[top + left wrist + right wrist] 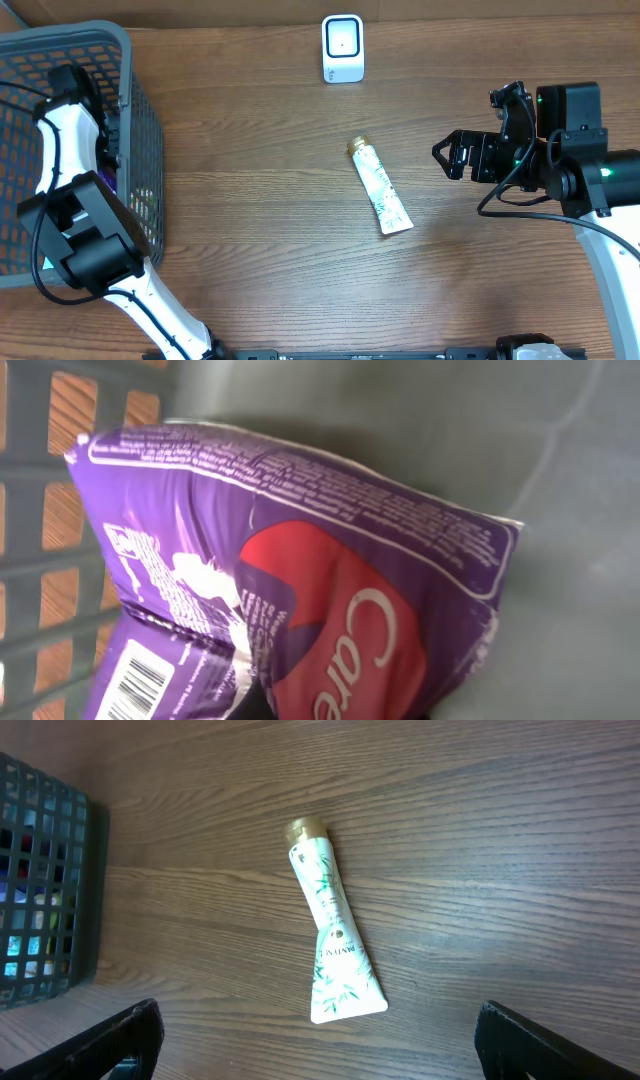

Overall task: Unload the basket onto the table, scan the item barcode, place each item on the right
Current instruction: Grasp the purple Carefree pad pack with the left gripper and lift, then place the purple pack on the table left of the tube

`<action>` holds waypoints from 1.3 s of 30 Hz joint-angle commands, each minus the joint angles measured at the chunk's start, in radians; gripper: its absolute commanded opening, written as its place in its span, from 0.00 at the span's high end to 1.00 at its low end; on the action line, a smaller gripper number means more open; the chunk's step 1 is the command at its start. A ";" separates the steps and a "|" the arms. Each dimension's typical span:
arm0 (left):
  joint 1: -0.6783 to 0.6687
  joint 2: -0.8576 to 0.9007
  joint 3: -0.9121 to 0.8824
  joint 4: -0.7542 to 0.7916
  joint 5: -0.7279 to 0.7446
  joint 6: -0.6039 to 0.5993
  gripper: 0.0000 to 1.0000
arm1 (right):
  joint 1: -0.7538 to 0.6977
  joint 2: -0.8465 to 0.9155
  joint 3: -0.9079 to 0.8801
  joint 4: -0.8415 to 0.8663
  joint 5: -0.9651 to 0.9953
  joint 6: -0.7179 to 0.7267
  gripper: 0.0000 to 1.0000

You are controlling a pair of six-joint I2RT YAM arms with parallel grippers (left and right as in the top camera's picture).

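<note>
My left fingers (pixel 107 145) are down in the grey basket (pixel 130 60) at the worktop's (pixel 250 280) left edge. They are pinched together on a purple pouch (pixel 300 560), whose barcode (pixel 133 682) faces the wrist camera. My right fingers (pixel 120 1038) hang spread wide near the right edge. A white tube (pixel 379 187) lies mid-worktop, and the scanner (pixel 343 47) stands at the far edge.

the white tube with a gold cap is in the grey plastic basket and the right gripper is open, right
No. The white tube with the gold cap lies on the wooden table, not in the grey plastic basket, per the overhead view.
</note>
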State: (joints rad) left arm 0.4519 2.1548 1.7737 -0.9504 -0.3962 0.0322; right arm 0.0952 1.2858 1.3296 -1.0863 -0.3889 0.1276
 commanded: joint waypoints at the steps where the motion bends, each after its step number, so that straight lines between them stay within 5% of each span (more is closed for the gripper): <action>1: 0.000 0.014 0.120 -0.055 0.056 -0.022 0.96 | 0.007 0.000 0.018 0.003 -0.006 -0.001 0.00; 13: -0.004 -0.137 0.501 -0.266 0.136 -0.040 0.96 | 0.007 0.000 0.018 0.016 -0.006 -0.001 0.00; 22: -0.032 -0.403 0.536 -0.316 0.499 -0.027 0.96 | 0.007 0.000 0.018 0.018 -0.006 -0.001 0.00; 32: -0.198 -0.566 0.535 -0.569 0.916 -0.028 0.95 | 0.007 0.000 0.018 0.022 -0.006 -0.001 0.00; 39: -0.415 -0.535 0.430 -0.608 0.776 -0.148 0.96 | 0.007 0.000 0.018 0.022 -0.010 -0.001 0.00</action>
State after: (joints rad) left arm 0.0975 1.5940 2.2608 -1.5673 0.4137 -0.0387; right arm 0.0952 1.2858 1.3296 -1.0695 -0.3889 0.1276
